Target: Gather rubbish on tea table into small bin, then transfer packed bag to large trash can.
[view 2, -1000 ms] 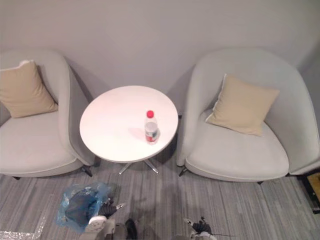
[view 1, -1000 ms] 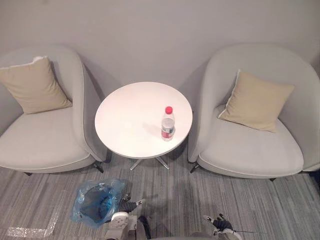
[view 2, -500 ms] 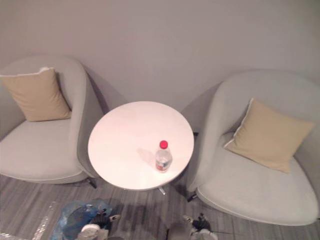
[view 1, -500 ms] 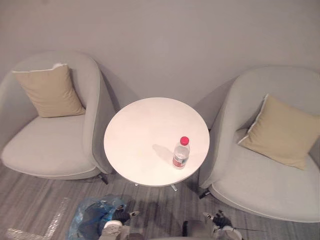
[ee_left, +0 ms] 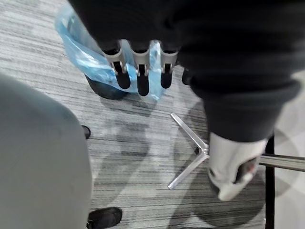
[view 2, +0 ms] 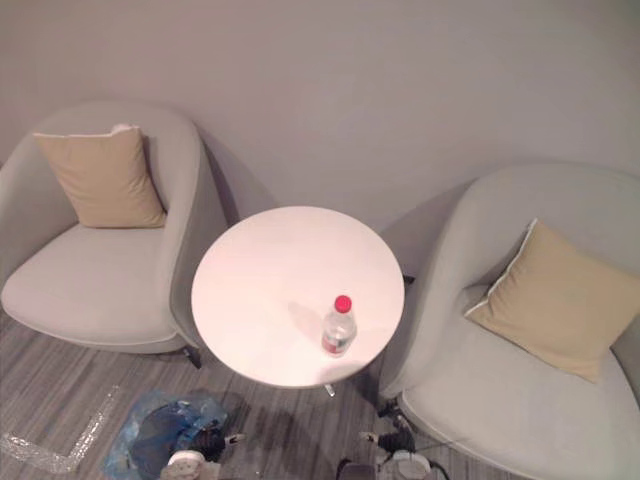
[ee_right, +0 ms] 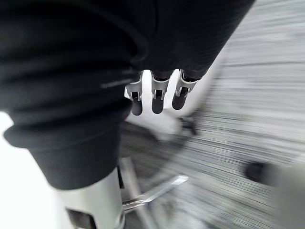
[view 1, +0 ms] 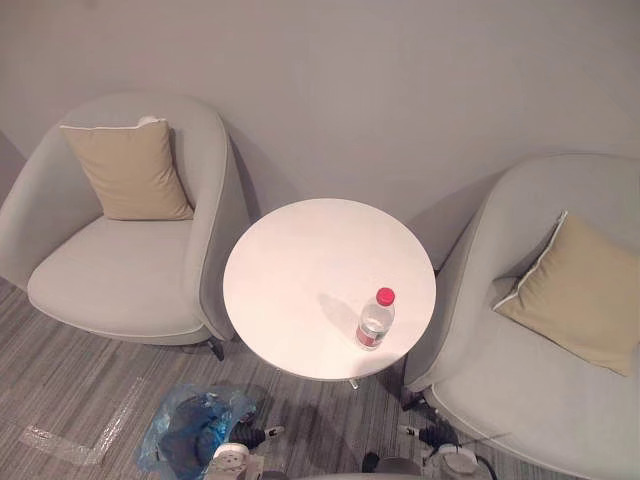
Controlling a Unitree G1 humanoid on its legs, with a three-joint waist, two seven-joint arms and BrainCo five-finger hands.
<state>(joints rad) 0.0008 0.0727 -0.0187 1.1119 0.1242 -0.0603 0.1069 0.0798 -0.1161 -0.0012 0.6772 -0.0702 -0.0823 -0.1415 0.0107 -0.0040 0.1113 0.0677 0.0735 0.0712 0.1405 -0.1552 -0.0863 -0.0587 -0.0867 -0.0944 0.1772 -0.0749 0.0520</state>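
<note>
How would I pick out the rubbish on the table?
Two grey armchairs flank a round white table. Toward its near right edge stands a small clear bottle, upright. Its red cap marks it out, and nothing else sits on the table.

**Smooth top, soft seats, crinkled plastic**

Here's the tea table (view 1: 300, 260), and its round white top looks smooth with a soft sheen. Under it, the table legs (ee_left: 188, 157) are bare polished metal, catching light. On the top, the bottle (view 1: 372, 325) is clear glossy plastic, and its cap (view 1: 385, 296) is red plastic. On either side, the left armchair (view 1: 120, 280) and right armchair (view 1: 520, 400) wear matt pale grey cloth. The cushions (view 1: 130, 172) are tan woven fabric with light piping. On the floor, the carpet (view 1: 60, 370) is grey, streaked and low-piled. The blue bag (view 1: 175, 430) is thin, translucent, crinkled plastic film. Beside it, a tape strip (view 1: 55, 445) looks clear and wrinkled. The wall (view 1: 380, 80) is plain matt grey.
</note>
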